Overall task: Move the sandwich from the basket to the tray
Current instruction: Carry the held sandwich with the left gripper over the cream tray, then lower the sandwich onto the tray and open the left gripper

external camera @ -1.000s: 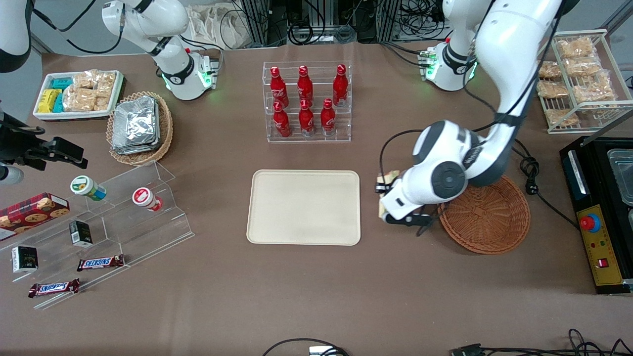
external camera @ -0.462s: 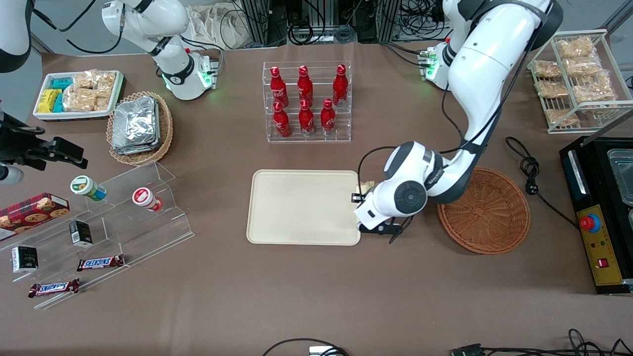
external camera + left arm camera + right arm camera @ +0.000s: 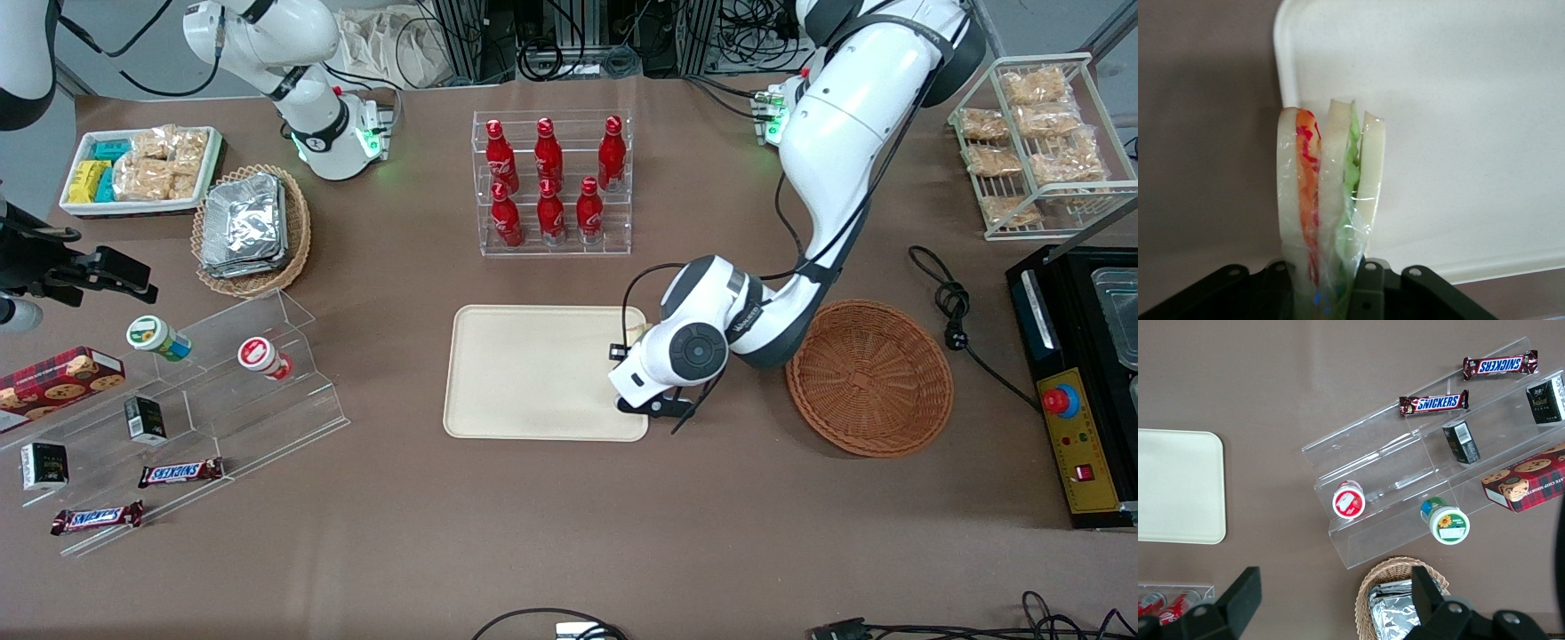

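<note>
My left gripper (image 3: 1323, 283) is shut on the sandwich (image 3: 1328, 180), a clear-wrapped wedge with pale bread and orange-red and green filling, held upright on its edge. It hangs just above the corner of the cream tray (image 3: 1458, 100) that lies nearest the basket. In the front view the white wrist covers the fingers, and only a pale bit of the sandwich (image 3: 633, 330) shows over the tray (image 3: 533, 373) rim. The reddish-brown wicker basket (image 3: 869, 378) sits beside the tray, toward the working arm's end, with nothing in it.
A clear rack of red bottles (image 3: 551, 182) stands farther from the front camera than the tray. A wire rack of snacks (image 3: 1036, 142), a black machine (image 3: 1080, 382) and a cable (image 3: 951, 302) lie past the basket. Acrylic steps (image 3: 222, 382) with snacks sit toward the parked arm's end.
The gripper has carried the sandwich sideways from beside the basket to over the tray's near edge. The basket and tray have not moved.
</note>
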You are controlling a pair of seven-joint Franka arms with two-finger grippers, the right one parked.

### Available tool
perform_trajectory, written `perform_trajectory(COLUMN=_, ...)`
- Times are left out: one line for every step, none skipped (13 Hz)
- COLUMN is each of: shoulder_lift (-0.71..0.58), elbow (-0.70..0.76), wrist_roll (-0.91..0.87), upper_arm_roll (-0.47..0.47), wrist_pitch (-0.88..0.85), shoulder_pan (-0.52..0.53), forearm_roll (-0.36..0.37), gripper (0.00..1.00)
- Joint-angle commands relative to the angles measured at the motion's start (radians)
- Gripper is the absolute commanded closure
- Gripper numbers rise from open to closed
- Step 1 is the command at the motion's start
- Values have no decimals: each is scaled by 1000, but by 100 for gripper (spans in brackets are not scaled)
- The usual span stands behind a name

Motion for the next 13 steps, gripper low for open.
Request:
perform_trajectory(shoulder_lift=47, elbow=76, wrist_roll=-41, upper_arm_roll=9, wrist_pitch=-12, shoulder_pan=-36, forearm_roll=35, gripper=78)
perform_trajectory(shoulder_lift=53, elbow=81, wrist_roll=-41, upper_arm_roll=9, wrist_pitch=-8, shoulder_pan=-41, forearm_roll=45, gripper=78)
perform_trajectory(shoulder_lift=58, elbow=83, wrist_roll=-42, upper_arm_roll=9, wrist_pitch=-4, shoulder_pan=-44, forearm_roll=45, gripper=78)
perform_trajectory(shoulder_lift=63, elbow=83, wrist_roll=-54, upper_arm_roll=9, wrist_pitch=7, shoulder_pan=-50, forearm_roll=46, gripper=78)
perform_trajectory(shoulder_lift=72, elbow=83, wrist_roll=-68, upper_arm_roll=9, wrist_pitch=24, shoulder_pan=-55, forearm_roll=48, gripper=78)
perform_trajectory(shoulder_lift=79, elbow=81, wrist_roll=-77, upper_arm_roll=9, wrist_pitch=36, shoulder_pan=-56, forearm_roll=48, gripper=78)
perform_trajectory(shoulder_lift=86, elbow=83, wrist_roll=-80, upper_arm_roll=9, wrist_pitch=39, shoulder_pan=-56, forearm_roll=49, gripper=77)
perform_trajectory(shoulder_lift=86, elbow=81, wrist_roll=-80, upper_arm_roll=9, wrist_pitch=41, shoulder_pan=-56, forearm_roll=60, gripper=76)
perform_trajectory(shoulder_lift=86, elbow=80, wrist_roll=-82, upper_arm_roll=9, wrist_pitch=41, shoulder_pan=-56, forearm_roll=78, gripper=52)
perform_trajectory(shoulder_lift=84, elbow=80, wrist_roll=-85, upper_arm_roll=9, wrist_pitch=42, shoulder_pan=-56, forearm_roll=82, gripper=1)
perform_trajectory(shoulder_lift=83, elbow=81, wrist_roll=-93, upper_arm_roll=9, wrist_pitch=41, shoulder_pan=-56, forearm_roll=89, gripper=0)
perform_trajectory(shoulder_lift=78, elbow=81, wrist_roll=-100, upper_arm_roll=9, wrist_pitch=41, shoulder_pan=-55, forearm_roll=89, gripper=0)
perform_trajectory(shoulder_lift=75, elbow=83, wrist_roll=-103, upper_arm_roll=9, wrist_pitch=41, shoulder_pan=-53, forearm_roll=88, gripper=0)
